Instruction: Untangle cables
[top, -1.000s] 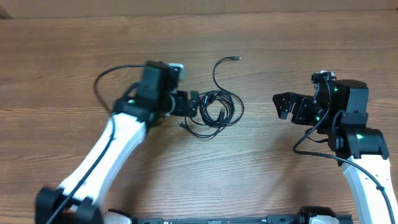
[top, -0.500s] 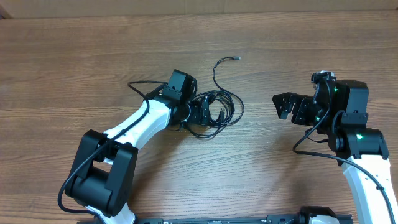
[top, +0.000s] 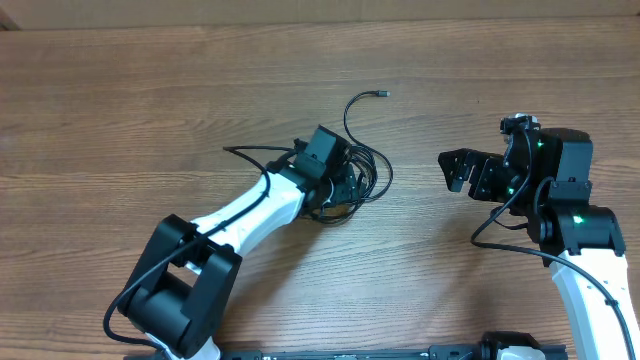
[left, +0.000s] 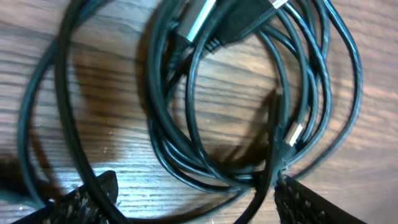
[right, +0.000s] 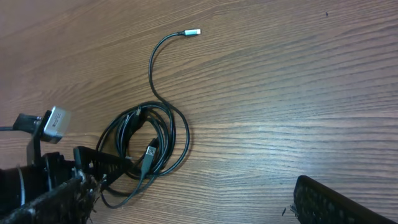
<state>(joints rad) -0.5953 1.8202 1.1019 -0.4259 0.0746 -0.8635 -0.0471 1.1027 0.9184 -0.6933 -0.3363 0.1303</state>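
left gripper (left: 199, 198) hangs wide open low over the cables (left: 205, 169), with the coil between and just ahead of its fingertips. closing on one outer strand, not the whole bundle, looks wisest. right gripper (top: 448, 170), also spread wide, waits well apart to the coil's right.

Coil of cables (top: 365, 175) at middle of table (top: 150, 80), left gripper (top: 342, 188) directly over it. One plug end (top: 381, 94) trails out behind; right gripper (top: 450, 170) well apart to the right.
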